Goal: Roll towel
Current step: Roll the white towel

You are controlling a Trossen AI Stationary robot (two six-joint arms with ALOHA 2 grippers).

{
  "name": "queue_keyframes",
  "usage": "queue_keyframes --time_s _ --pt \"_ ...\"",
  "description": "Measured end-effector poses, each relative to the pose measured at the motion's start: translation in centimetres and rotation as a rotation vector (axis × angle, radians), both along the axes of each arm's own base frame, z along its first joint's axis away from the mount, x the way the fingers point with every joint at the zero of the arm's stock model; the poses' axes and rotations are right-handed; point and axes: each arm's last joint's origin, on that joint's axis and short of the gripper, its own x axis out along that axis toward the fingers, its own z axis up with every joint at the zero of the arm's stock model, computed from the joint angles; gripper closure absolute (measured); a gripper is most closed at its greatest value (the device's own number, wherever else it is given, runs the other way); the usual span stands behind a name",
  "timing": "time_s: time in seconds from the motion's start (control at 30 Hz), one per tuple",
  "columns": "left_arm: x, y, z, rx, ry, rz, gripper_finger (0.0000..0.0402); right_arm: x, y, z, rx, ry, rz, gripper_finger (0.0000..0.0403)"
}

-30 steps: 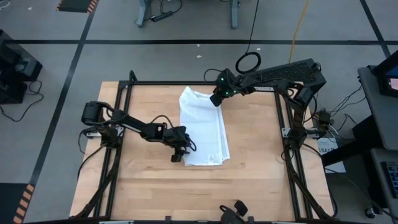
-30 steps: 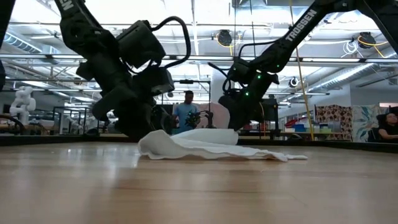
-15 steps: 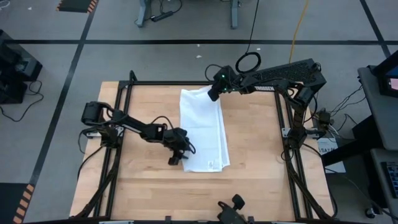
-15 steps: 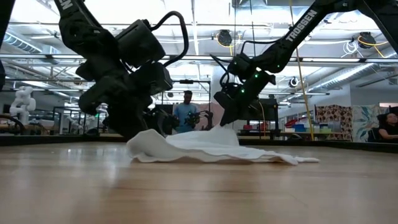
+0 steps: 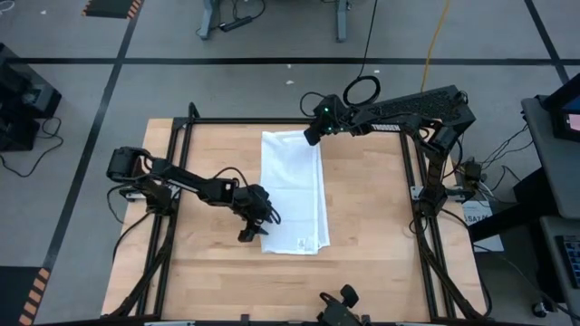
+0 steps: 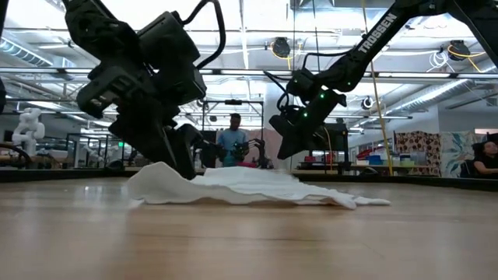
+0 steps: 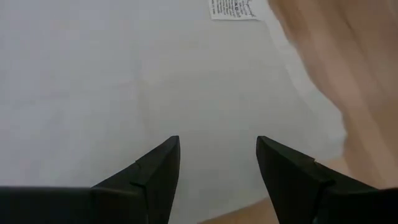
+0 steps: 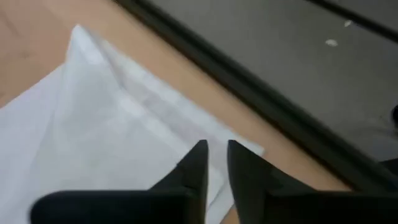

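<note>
The white towel [image 5: 294, 195] lies spread in a long strip on the wooden table [image 5: 381, 217], running from the far edge toward the near one, with a small label [image 7: 233, 9] at its near end. My left gripper [image 5: 246, 234] is open and slants down at the towel's near left corner [image 6: 152, 175], which stands slightly raised. My right gripper [image 5: 311, 139] hovers just above the towel's far right corner [image 8: 245, 146]. Its fingers [image 8: 199, 155] stand a narrow gap apart with nothing between them. My left gripper has its open fingertips [image 7: 171, 149] over the towel's near left edge [image 7: 205, 186], slanting down from the table's left. Nothing lies between the fingers. I cannot tell whether they touch the cloth.
A black frame rail [image 5: 272, 121] runs around the table, close behind the towel's far end. Bare wood lies to the left and right of the towel. A person [image 6: 233, 138] stands in the room beyond the far edge.
My right gripper has drawn the towel's bunched far end toward the far edge. That end now lies flat and no longer hangs from it. My left gripper has moved toward the table's left and near edges and risen a little. The towel's near left corner has slid with it, straightening the strip.
</note>
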Motion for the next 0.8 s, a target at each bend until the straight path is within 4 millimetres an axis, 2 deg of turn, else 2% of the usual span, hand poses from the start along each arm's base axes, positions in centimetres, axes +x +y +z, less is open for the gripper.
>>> queue_keyframes --time_s 0.13,0.27,0.33,0.53,0.7,0.8 --pt "0.0 0.0 0.3 -0.021 0.001 0.025 0.0185 -0.5 0.4 0.1 0.038 0.047 0.017 0.0304" --pt "-0.2 0.0 0.7 -0.036 0.007 0.040 0.0185 -1.2 1.2 1.4 0.034 0.096 0.063 0.0267" --pt "-0.2 0.0 0.9 -0.037 -0.003 0.039 0.0185 -1.3 1.5 1.6 0.047 0.109 0.064 0.0261" --pt "0.6 0.1 1.7 -0.007 -0.120 0.075 0.0185 -1.0 2.9 0.7 0.118 0.145 0.053 0.0257" --pt "0.7 0.0 1.8 -0.007 -0.136 0.074 0.0185 -0.9 3.5 0.3 0.125 0.172 0.083 0.0246" --pt "0.0 0.0 1.0 -0.022 -0.094 0.089 0.0185 -0.8 5.2 -0.2 0.181 0.259 0.118 0.0246"
